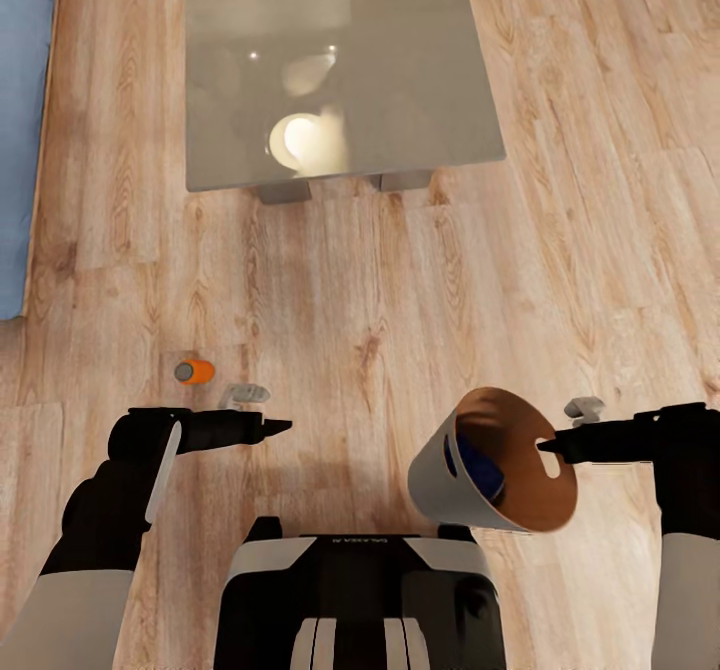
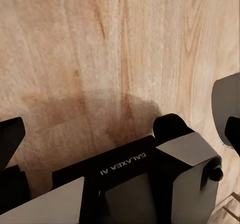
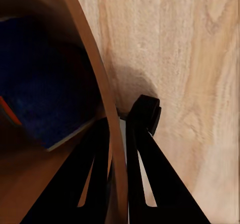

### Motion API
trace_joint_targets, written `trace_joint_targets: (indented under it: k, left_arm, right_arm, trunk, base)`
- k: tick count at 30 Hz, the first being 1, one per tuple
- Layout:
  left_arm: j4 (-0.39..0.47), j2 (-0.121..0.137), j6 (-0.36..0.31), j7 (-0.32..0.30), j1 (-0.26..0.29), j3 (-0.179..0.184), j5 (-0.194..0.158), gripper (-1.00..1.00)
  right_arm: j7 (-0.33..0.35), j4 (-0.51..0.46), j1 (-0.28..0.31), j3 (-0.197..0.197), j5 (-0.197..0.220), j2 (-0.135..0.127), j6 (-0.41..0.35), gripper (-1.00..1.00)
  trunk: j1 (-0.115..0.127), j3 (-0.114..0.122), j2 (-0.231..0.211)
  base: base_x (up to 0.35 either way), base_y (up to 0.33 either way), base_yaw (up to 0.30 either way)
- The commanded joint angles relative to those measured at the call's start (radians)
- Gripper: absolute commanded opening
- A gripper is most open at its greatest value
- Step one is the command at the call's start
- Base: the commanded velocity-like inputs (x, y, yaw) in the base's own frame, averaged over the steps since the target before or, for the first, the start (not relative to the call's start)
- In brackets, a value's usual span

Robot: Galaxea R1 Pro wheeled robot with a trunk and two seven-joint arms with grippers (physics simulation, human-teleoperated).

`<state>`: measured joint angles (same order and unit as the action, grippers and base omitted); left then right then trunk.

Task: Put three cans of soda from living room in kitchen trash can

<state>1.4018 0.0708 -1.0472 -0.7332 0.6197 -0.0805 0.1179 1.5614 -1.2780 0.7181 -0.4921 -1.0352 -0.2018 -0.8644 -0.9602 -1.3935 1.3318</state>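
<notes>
Bin (image 1: 440,485) tilted, rim pinched by right gripper (image 1: 548,444), one finger (image 3: 95,179) inside the wall and one outside, blue can (image 1: 482,470) within, orange can (image 1: 195,371) lying on floor (image 1: 380,300) just beyond left gripper (image 1: 280,426), its jaws' state unclear, both arms stretched forward, "GALAXEA AI" on robot's chest, glass table (image 1: 340,70) farther ahead.

Soft, even light falls on the wood floor (image 1: 360,290), bright without harsh edges. The glass desk (image 1: 340,70) carries a glaring round lamp reflection. Faint shadows pool beneath the robot's base (image 2: 150,184); both wrist views look soft and slightly blurred.
</notes>
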Motion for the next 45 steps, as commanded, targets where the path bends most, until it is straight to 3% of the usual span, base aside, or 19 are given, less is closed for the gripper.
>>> trace_joint_targets:
  k: [1,9,17,26,29,34,45]
  left_arm:
    - [0.001,0.0,0.0,0.0,0.0,0.0,0.0,1.0]
    - [0.0,0.0,0.0,0.0,0.0,-0.001,-0.001,1.0]
    - [0.001,0.0,0.0,-0.001,0.0,-0.001,-0.002,1.0]
    - [0.001,0.004,0.0,-0.007,0.0,-0.005,-0.006,1.0]
    - [-0.001,0.008,0.0,-0.007,0.003,-0.006,-0.004,1.0]
    - [-0.002,0.011,0.0,-0.008,0.007,-0.008,-0.003,1.0]
    - [0.001,0.012,0.0,-0.008,0.008,-0.008,0.002,1.0]
  right_arm:
    - [0.006,-0.001,0.011,0.002,0.006,0.0,-0.005,-1.0]
    - [0.008,-0.003,0.119,0.006,-0.015,-0.024,-0.011,-1.0]
    - [0.009,-0.002,0.161,0.007,-0.053,-0.025,-0.011,-1.0]
    - [0.008,0.007,0.17,0.006,-0.062,-0.032,-0.01,-1.0]
    - [0.009,0.01,0.182,0.005,-0.053,-0.067,-0.01,-1.0]
    - [0.009,0.021,0.211,0.005,-0.047,-0.092,-0.01,-1.0]
    - [-0.007,0.085,0.218,0.005,-0.057,-0.097,-0.006,-1.0]
  trunk:
    - [0.004,0.003,-0.007]
    - [0.035,0.028,-0.063]
    - [0.065,0.053,-0.119]
    - [0.065,0.053,-0.119]
    - [0.065,0.053,-0.119]
    - [0.065,0.053,-0.119]
    - [0.065,0.053,-0.119]
  base:
    - [0.0,0.0,0.0]
    - [0.0,0.0,0.0]
    - [0.0,0.0,0.0]
    - [0.0,0.002,0.0]
    - [0.0,0.142,0.0]
    - [0.0,0.254,0.0]
    - [0.066,0.289,0.0]
